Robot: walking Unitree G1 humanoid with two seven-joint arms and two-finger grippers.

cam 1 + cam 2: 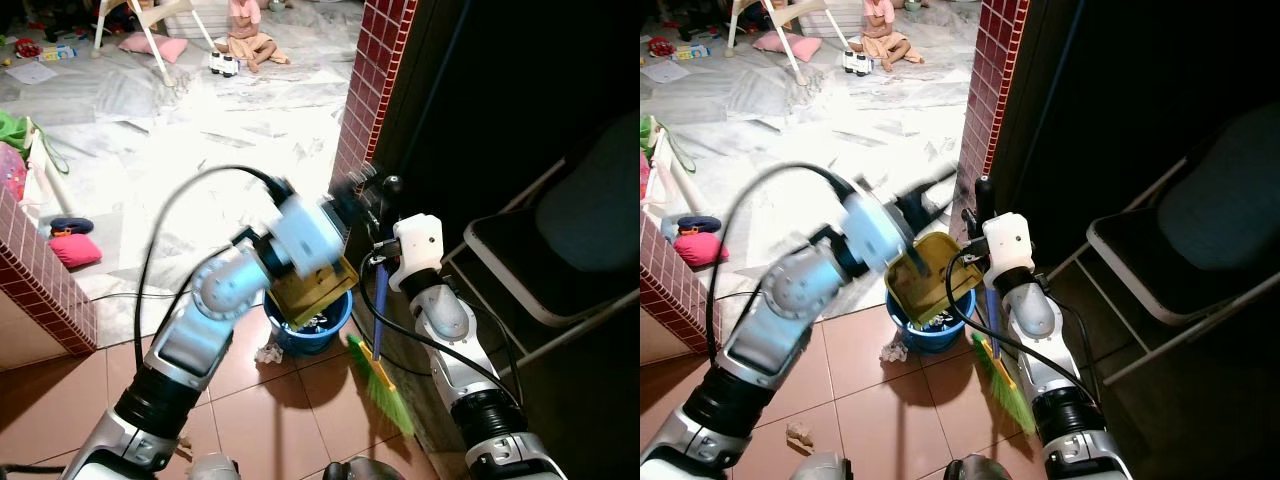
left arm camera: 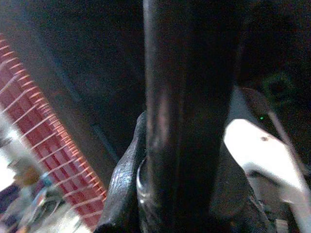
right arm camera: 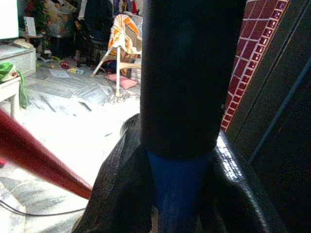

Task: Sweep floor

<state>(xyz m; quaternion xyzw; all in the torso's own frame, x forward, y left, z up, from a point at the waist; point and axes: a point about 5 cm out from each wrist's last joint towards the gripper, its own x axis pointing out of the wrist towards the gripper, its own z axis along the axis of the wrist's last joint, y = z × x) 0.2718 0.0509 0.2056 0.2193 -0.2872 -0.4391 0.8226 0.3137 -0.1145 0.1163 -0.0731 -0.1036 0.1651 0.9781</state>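
Left end effector [image 1: 345, 205] motion-blurred; blue bucket [image 1: 330, 335] partly hidden behind yellow dustpan [image 1: 312, 290]; bucket contents indistinct.

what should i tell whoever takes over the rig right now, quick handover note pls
Left gripper: shut on the handle of the yellow dustpan, which is tipped over the blue bucket; the arm is blurred.
Right gripper: shut on the broom handle; the green broom head rests on the tiles beside the bucket, by the dark doorway.
Done: some rubbish already lies in the bucket.
Left: crumpled scraps on the floor, one against the bucket, one nearer the robot. A person sits on the floor far ahead.
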